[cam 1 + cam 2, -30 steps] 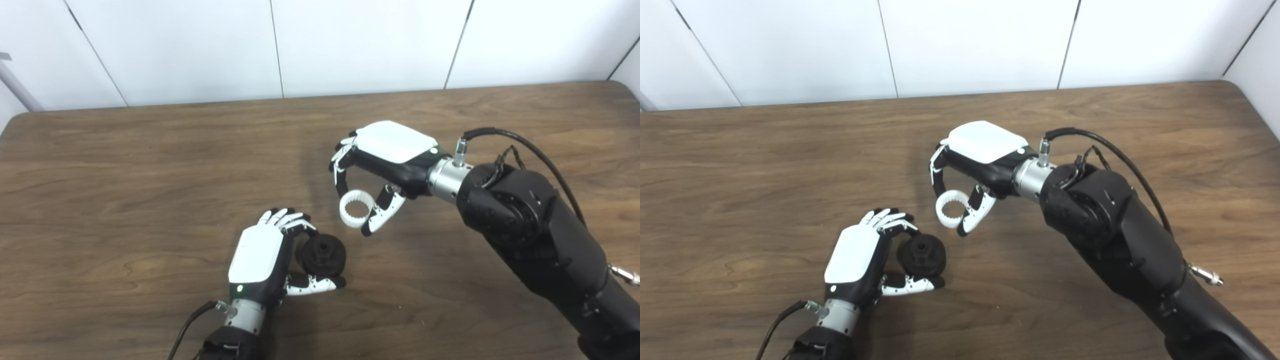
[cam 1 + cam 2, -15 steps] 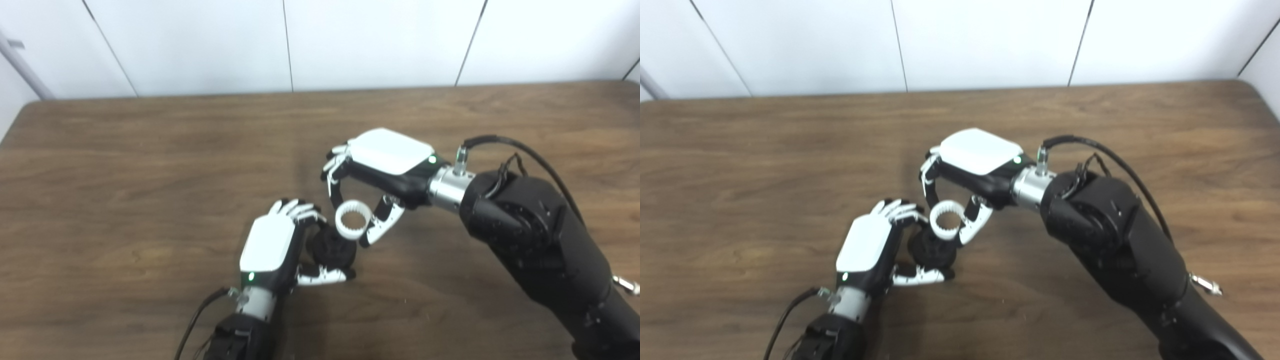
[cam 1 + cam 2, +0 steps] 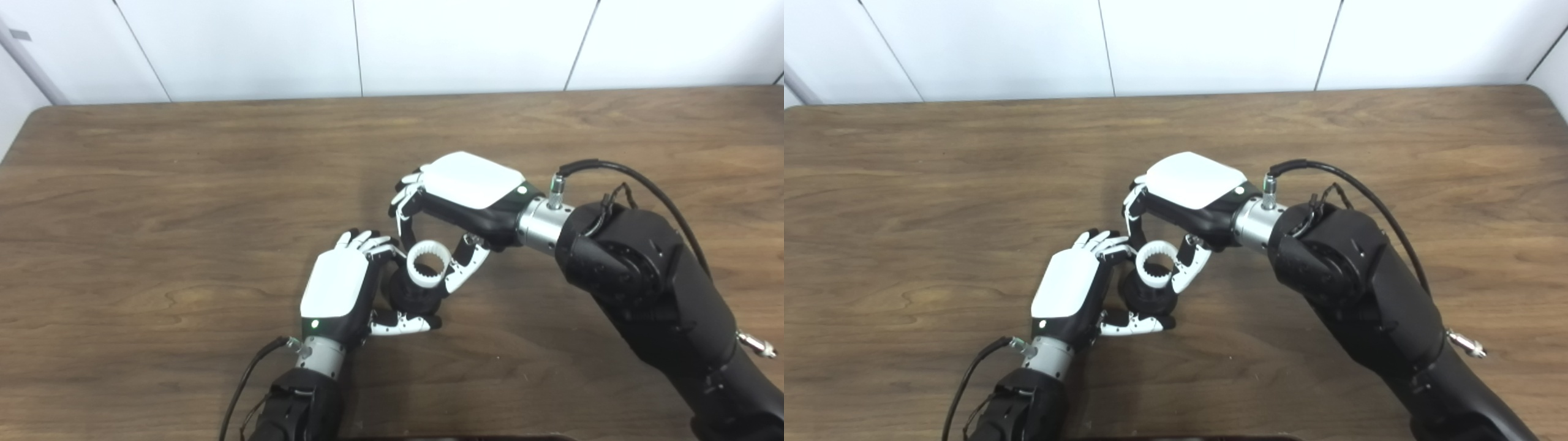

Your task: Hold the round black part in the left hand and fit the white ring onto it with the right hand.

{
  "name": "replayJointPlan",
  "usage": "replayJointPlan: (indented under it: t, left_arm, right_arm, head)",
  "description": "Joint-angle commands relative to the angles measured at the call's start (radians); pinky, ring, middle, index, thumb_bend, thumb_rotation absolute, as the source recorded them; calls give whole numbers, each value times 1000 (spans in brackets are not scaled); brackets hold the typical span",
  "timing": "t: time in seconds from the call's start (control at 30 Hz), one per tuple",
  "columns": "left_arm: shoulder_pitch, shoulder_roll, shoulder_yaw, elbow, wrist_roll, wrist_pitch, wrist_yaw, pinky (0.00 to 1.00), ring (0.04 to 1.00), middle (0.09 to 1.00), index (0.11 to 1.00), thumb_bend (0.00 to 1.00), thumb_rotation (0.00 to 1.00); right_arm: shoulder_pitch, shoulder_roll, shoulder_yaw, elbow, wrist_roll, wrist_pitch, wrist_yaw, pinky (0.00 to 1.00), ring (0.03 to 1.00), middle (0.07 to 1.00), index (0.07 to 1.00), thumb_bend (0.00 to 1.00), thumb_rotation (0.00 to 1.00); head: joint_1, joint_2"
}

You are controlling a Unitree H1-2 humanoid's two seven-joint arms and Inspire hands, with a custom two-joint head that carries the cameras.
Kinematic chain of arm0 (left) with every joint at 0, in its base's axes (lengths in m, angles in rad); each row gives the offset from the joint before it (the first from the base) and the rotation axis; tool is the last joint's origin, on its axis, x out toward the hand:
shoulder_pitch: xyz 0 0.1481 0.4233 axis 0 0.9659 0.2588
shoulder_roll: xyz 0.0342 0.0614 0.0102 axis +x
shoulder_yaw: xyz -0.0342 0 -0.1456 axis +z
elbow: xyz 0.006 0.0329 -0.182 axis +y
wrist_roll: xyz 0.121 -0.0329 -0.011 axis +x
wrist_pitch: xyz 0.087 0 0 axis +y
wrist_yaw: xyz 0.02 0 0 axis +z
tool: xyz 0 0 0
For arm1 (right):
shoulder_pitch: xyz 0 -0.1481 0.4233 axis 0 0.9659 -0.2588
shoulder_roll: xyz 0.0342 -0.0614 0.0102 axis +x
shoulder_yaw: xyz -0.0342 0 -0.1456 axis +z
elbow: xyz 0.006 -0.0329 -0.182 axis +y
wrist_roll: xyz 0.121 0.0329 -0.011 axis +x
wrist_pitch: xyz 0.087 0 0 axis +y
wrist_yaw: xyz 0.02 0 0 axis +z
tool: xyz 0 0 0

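No text, label, brand, number or sign is showing legibly anywhere in either view.

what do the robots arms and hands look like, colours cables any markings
Both hands, left hand and right hand, have a glossy white plate on the back, black bodies, and fingers in black and white segments. Each back carries a small green light. Silver metal wrist collars join them to bulky matte black arms. A black cable loops over the right wrist; another trails from the left wrist.
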Motion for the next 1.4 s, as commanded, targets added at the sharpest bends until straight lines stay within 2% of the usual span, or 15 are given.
replayJointPlan:
  t: [0.0,0.67,1.37]
  left_arm:
    - [29,0,-30,36,-10,30,-108,965,888,795,484,523,52]
    - [28,-3,-31,24,-2,37,-117,953,878,790,484,523,51]
    - [26,-6,-40,5,8,61,-133,955,876,795,485,523,52]
  right_arm:
    - [-25,10,-18,-6,-10,-24,-32,930,897,792,482,526,141]
    - [-18,23,-19,28,-36,-52,-24,923,901,800,483,526,142]
    - [-4,45,-8,-2,-40,-35,14,907,908,796,484,525,142]
  head:
    - [1,1]
    - [-1,24]
    - [7,44]
